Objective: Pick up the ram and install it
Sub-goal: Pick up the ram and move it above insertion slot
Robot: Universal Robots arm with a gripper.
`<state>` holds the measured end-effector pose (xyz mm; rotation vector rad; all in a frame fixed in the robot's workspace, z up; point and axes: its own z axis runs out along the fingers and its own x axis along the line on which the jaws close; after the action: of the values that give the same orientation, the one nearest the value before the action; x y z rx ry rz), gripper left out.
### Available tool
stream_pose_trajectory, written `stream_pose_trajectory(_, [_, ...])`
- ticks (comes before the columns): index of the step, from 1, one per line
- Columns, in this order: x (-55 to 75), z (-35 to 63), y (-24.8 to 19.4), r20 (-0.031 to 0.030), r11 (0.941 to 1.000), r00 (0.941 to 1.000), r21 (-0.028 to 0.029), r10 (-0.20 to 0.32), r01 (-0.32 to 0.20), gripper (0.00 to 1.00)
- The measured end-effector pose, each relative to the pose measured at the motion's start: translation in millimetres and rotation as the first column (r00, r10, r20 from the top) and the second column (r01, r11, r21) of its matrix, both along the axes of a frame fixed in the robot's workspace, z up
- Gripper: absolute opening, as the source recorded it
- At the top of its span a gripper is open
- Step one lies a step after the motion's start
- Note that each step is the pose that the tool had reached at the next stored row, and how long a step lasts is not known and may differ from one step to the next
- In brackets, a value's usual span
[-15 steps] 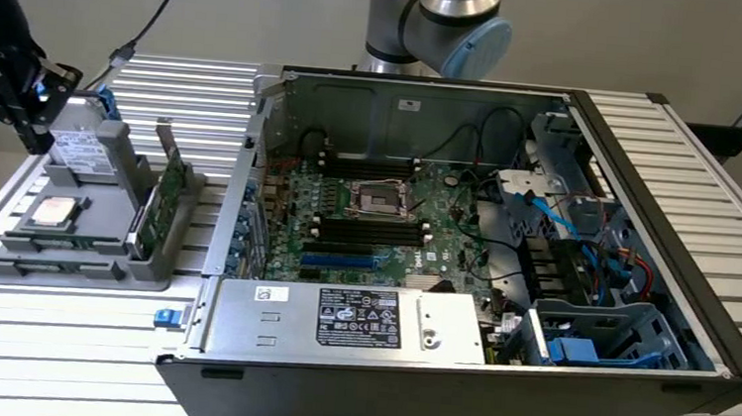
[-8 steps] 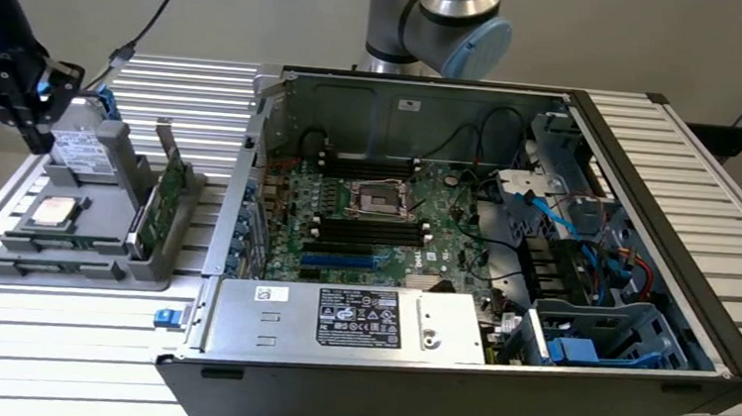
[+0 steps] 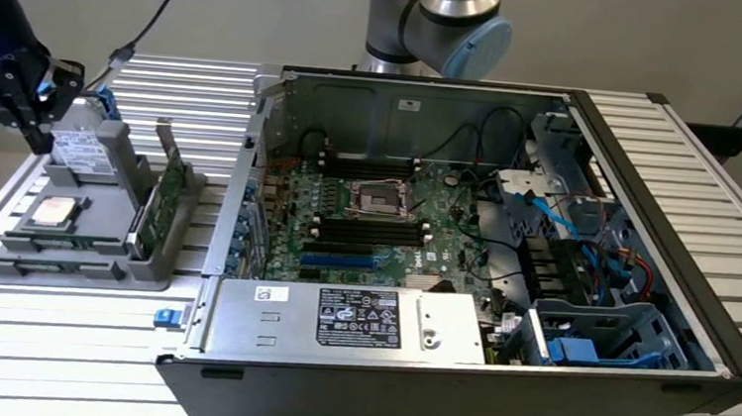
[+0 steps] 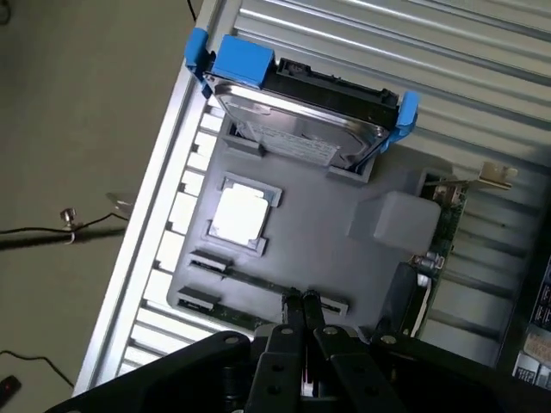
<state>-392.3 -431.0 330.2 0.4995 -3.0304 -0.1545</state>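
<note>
Starting at the exterior view's left, we see the black end effector (image 3: 28,107) hanging by a grey tray (image 3: 127,273) on the slatted surface (image 3: 55,342), its fingers pressed tight together. On that tray we find a hard drive (image 4: 293,120) in a blue frame, a square silver processor chip (image 4: 239,212) and, in a narrow slot along the tray's edge, the ram (image 4: 250,280), right by the closed fingertips in the wrist view, though we cannot tell whether they touch it. Further to the exterior view's right stands the open computer case (image 3: 635,219), its green motherboard (image 3: 370,218) exposed.
</note>
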Motion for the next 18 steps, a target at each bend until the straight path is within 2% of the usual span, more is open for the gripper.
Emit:
stream_pose_trajectory(5, [0.0,-1.9,0.0,-0.0001,0.996,0.996,-0.0001,0.089,-0.089,0.1])
stream_pose_trajectory(9, [0.0,-3.8,0.0,-0.0027,0.9868,0.9868,-0.0001,0.162,-0.162,0.1])
stream_pose_trajectory(14, [0.0,-6.1,0.0,-0.0088,0.9679,0.9679,-0.0004,0.251,-0.251,0.1])
stream_pose_trajectory(18, [0.0,-7.9,0.0,-0.0146,0.9468,0.9467,-0.0007,0.322,-0.322,0.1])
